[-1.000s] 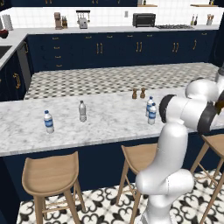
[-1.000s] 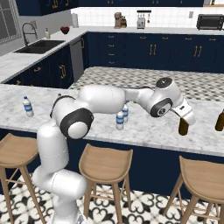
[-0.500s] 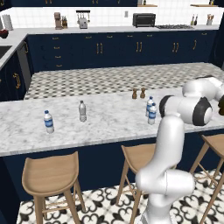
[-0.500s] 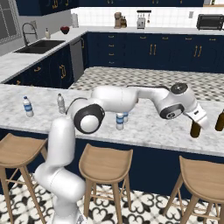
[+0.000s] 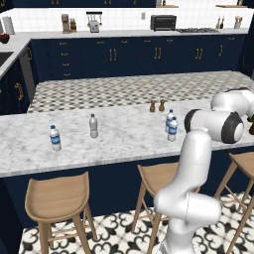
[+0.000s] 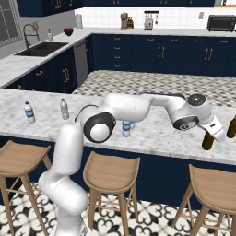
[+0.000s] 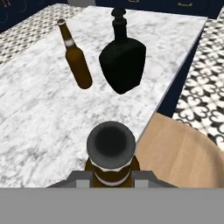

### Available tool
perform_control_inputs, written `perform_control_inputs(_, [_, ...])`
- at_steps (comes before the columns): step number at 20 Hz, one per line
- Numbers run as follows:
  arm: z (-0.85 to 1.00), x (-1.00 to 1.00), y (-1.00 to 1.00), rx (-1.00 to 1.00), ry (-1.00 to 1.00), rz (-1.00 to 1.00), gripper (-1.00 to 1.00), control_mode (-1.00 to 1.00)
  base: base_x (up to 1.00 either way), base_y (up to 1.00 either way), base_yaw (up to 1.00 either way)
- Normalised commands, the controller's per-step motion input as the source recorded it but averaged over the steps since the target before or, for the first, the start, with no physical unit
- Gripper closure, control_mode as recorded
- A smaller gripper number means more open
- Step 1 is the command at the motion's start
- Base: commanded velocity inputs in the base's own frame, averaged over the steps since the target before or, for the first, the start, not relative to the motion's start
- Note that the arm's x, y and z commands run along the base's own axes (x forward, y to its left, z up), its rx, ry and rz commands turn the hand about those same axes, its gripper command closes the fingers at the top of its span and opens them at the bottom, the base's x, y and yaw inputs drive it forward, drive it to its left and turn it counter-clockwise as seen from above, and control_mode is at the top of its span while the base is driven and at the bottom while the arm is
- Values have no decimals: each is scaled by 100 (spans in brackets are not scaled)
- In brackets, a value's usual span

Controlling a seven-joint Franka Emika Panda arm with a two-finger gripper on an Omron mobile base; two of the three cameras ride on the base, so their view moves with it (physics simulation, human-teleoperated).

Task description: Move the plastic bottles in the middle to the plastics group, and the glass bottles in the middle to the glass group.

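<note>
The gripper [image 7: 112, 176] is clamping the neck of a brown glass bottle [image 6: 208, 140], holding it upright at the right end of the marble surface [image 6: 156, 133], near its front edge. Just beyond it, another brown long-necked bottle [image 7: 75, 57] is standing beside a squat black bottle [image 7: 122, 59]. Two blue-labelled water bottles [image 5: 171, 126] are waiting mid-surface; a third [image 5: 55, 138] and a plain greyish bottle [image 5: 93, 126] are standing far left.

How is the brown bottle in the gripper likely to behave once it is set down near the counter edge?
The brown bottle is tall and slim on a narrow base, so it probably tips easily if nudged. It looks like rigid glass, likely fragile if it falls. The gripper holds it by the neck close to the counter edge above a stool, so a tip may send it off.
</note>
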Motion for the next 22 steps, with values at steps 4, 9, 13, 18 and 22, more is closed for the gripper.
perform_control_inputs(4, [0, 44, 0, 0, 0, 0, 100, -100, 0, 0, 0])
perform_control_inputs(9, [0, 24, -2, 0, 1, 0, 100, -100, 0, 0, 0])
perform_control_inputs(13, [0, 23, 0, 0, 7, 0, 100, -100, 0, 0, 0])
perform_control_inputs(18, [0, 23, -1, 0, 9, 0, 100, -100, 0, 0, 0])
perform_control_inputs(22, [0, 19, 0, 0, 8, 0, 100, -100, 0, 0, 0])
